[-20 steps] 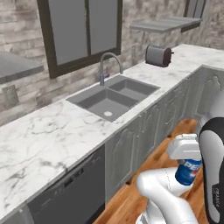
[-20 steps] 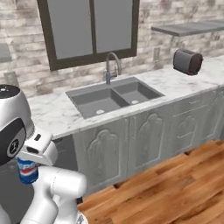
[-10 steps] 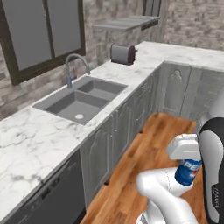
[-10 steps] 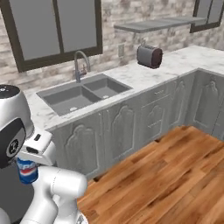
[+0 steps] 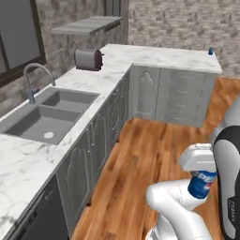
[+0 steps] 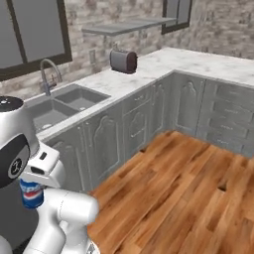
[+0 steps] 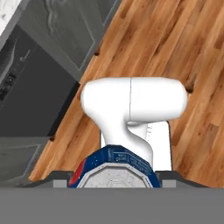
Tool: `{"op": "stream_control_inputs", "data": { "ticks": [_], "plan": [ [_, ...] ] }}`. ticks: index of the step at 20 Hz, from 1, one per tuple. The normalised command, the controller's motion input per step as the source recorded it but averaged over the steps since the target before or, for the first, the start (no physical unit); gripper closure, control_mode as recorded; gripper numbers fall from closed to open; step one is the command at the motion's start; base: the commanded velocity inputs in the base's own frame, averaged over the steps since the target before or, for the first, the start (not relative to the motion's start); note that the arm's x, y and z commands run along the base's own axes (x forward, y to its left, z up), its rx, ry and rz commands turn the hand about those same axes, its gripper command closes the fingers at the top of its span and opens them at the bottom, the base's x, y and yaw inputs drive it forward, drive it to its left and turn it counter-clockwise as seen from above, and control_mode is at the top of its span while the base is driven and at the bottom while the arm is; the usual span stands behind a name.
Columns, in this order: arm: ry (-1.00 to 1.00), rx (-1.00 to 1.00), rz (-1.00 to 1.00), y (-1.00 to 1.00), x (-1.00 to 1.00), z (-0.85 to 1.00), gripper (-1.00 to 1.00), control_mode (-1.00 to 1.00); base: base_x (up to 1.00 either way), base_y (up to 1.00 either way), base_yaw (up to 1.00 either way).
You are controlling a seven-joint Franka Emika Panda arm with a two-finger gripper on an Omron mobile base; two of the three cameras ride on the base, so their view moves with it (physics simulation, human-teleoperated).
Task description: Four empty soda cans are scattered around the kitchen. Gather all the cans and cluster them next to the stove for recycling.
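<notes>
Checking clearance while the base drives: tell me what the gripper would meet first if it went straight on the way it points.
Probably the robot's own white arm link, right beyond the blue soda can clamped in the gripper; behind it lies the wooden floor. Depth is uncertain.

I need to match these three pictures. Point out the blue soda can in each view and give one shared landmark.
Left base view: blue soda can at lower right, held under the gripper.
Right base view: lower left, beside the white arm.
Hand view: bottom centre, silver top facing the camera.
Shared landmark: the toaster on the counter, in both base views.
</notes>
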Motion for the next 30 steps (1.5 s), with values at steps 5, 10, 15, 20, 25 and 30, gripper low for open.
{"op": "stream_control_inputs", "data": {
  "ticks": [5,10,15,20,25,30],
  "plan": [
    [0.0,0.0,0.0,0.0,0.0,0.0,1.0,1.0,0.0,-0.28,-0.47],
    [0.0,0.0,0.0,0.0,0.0,0.0,1.0,1.0,0.04,-0.27,-0.48],
    [0.0,0.0,0.0,0.0,0.0,0.0,1.0,1.0,0.18,-0.23,-0.47],
    [0.0,0.0,0.0,0.0,0.0,0.0,1.0,1.0,0.35,-0.09,-0.49],
    [0.0,0.0,0.0,0.0,0.0,0.0,1.0,1.0,0.62,0.0,-0.48],
    [0.0,0.0,0.0,0.0,0.0,0.0,1.0,1.0,0.72,-0.01,-0.48]
  ]
}}
